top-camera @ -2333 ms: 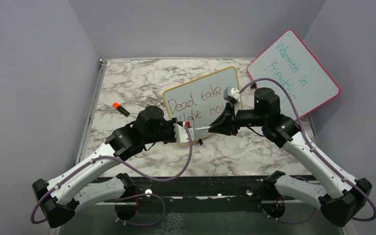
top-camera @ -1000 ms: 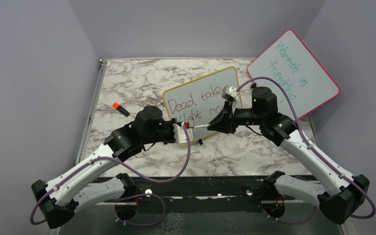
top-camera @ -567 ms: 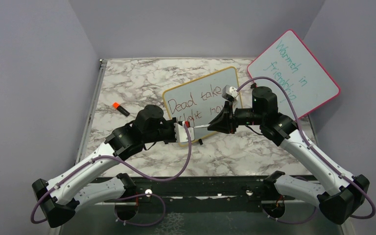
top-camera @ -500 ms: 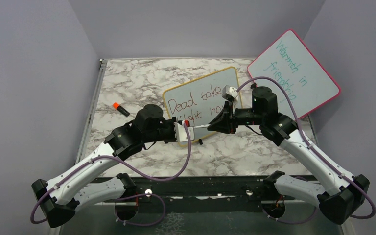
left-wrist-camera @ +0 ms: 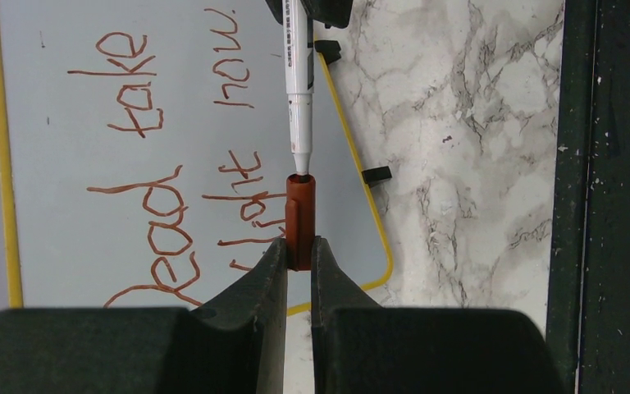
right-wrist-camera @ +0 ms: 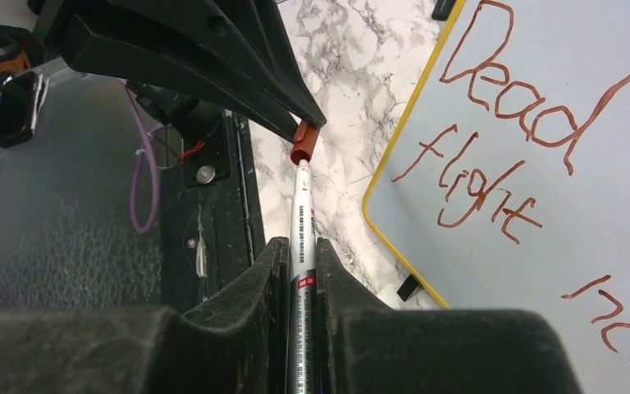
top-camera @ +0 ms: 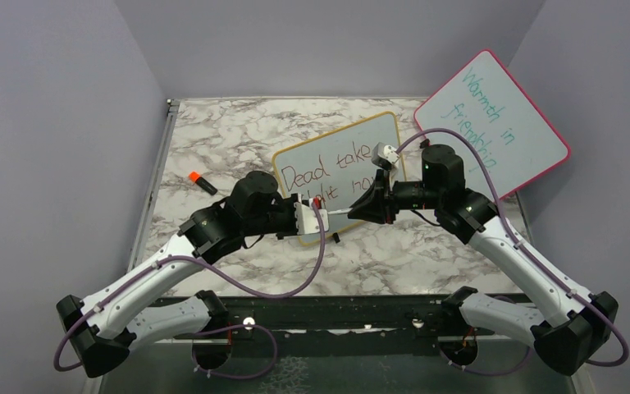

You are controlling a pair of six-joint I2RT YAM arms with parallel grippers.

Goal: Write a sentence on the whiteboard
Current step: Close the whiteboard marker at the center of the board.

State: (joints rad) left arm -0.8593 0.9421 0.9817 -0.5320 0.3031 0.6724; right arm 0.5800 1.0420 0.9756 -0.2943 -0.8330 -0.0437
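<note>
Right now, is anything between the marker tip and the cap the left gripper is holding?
Nothing visible. The marker in the right gripper has its tip at the mouth of the cap, pinched by the left gripper.

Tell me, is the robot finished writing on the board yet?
Nearly. The sentence on the whiteboard looks written: "Dead take flight now." Right now the left gripper pinches the red cap, and the right gripper holds the marker, with its tip meeting the cap's opening. What seems left is pushing the cap fully on and putting the marker down.
</note>
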